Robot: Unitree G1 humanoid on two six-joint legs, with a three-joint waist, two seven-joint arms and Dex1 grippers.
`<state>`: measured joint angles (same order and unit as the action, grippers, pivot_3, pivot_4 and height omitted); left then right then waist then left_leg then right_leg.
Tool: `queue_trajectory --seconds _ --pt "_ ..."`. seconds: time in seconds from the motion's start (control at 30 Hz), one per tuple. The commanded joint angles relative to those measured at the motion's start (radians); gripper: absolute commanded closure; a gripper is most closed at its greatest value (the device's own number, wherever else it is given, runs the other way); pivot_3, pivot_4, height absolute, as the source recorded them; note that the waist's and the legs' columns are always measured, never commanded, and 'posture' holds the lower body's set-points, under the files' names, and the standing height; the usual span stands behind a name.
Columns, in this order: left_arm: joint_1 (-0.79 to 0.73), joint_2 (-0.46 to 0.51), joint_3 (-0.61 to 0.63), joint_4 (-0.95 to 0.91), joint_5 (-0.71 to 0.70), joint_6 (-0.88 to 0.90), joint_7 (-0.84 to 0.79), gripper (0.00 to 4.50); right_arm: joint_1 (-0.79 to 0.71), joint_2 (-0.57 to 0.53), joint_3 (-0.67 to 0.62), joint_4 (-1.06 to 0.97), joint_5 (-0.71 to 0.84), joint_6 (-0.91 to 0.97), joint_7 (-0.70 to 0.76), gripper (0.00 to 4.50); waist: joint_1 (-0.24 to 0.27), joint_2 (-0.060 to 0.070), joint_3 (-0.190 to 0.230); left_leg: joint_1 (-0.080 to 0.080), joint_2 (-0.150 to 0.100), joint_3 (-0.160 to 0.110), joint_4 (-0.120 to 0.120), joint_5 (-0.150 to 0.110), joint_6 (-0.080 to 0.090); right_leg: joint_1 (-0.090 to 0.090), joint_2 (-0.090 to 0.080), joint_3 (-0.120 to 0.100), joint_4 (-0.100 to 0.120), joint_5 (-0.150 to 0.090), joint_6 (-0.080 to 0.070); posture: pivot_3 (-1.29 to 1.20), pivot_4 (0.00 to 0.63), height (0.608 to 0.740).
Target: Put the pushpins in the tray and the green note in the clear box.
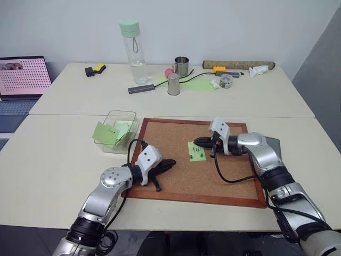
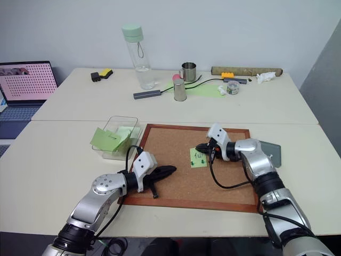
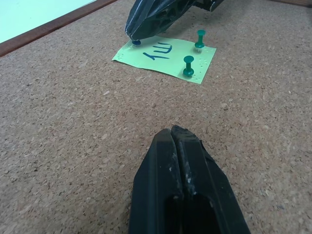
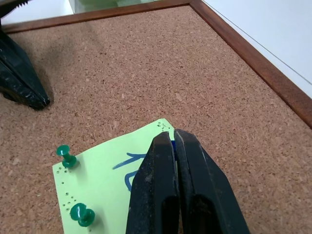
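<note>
a: where does the green note (image 3: 165, 56) sit?

b: on the cork board (image 1: 176, 160), at about the board's middle, face up with its dark handwritten mark showing. two green-headed pushpins (image 3: 188, 66) stand upright in the note near one edge, so it is not free yet.

a: anything else on it?

b: in the left wrist view a small blue head shows under the right gripper's (image 1: 199, 142) tip, at the note's other end. it may be a third pin; too small to be sure.

a: and that gripper?

b: fingers pressed together, tip down on the note's far edge. whether it has pinched that blue head or only touches the paper, i cannot tell.

a: the left gripper (image 1: 169, 162)?

b: jaws closed on nothing, low over the bare cork on the board's near left, well apart from the note.

a: the containers?

b: the clear box (image 1: 116, 130) sits just off the board's left far corner and already holds other green papers. the dark grey tray (image 2: 270, 150) lies right of the board, mostly hidden behind the right arm; i cannot see inside it.

a: so how far along?

b: early, i judge. both green pins are still to be pulled and carried to the tray, and the note goes to the box after that.
</note>
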<state>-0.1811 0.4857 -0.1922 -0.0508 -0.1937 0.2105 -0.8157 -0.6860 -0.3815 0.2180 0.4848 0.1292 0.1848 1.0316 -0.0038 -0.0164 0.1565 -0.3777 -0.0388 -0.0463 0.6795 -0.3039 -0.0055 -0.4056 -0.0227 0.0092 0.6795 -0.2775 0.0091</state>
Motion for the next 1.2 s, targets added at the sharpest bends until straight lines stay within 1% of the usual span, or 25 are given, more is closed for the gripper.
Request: queue_trajectory --seconds 0.03,0.53,0.8,0.97,1.07,1.2 --pt "0.032 0.019 -0.019 0.04 0.041 0.032 0.006 4.5 -0.019 0.008 -0.051 -0.113 0.064 0.029 0.016 4.47 0.0 0.0 0.0 0.0 0.0 0.0 0.0 0.0 0.0 0.0 0.0 0.0 0.0 0.0 0.0 0.0 0.15 0.74" --pt "0.035 0.007 -0.038 0.045 0.055 0.026 0.005 4.5 0.013 -0.02 -0.104 -0.26 0.166 0.216 0.012 4.47 0.0 0.001 0.0 0.001 0.0 0.0 0.0 0.0 0.0 0.001 0.0 0.0 0.0 0.0 0.0 0.0 0.15 0.74" --pt "0.033 0.007 -0.041 0.047 0.057 0.023 0.007 4.5 0.023 -0.027 -0.111 -0.287 0.189 0.274 0.004 4.47 0.0 0.001 -0.001 0.001 0.0 0.0 0.0 0.0 0.0 0.001 0.0 0.0 0.0 0.0 0.0 0.0 0.15 0.74" --pt "0.036 0.008 -0.043 0.042 0.059 0.024 0.01 4.5 0.022 -0.037 -0.145 -0.314 0.222 0.314 -0.006 4.47 0.001 0.001 -0.001 0.001 0.0 0.0 0.0 0.0 0.0 0.001 0.0 0.0 0.0 0.0 0.0 0.0 0.15 0.74" --pt "0.038 0.008 -0.042 0.039 0.059 0.024 0.012 4.5 0.045 -0.075 -0.17 -0.374 0.244 0.346 -0.002 4.47 0.001 0.001 -0.001 0.0 0.0 0.0 0.0 0.0 0.0 0.001 0.0 0.0 0.0 0.0 0.0 0.0 0.15 0.74" --pt "0.041 0.01 -0.041 0.04 0.059 0.019 0.017 4.5 0.145 -0.21 -0.239 -0.507 0.268 0.386 0.016 4.47 0.006 0.001 -0.001 0.0 0.0 -0.001 0.0 0.0 0.0 0.001 0.0 -0.001 -0.001 0.0 0.0 0.0 0.15 0.74"
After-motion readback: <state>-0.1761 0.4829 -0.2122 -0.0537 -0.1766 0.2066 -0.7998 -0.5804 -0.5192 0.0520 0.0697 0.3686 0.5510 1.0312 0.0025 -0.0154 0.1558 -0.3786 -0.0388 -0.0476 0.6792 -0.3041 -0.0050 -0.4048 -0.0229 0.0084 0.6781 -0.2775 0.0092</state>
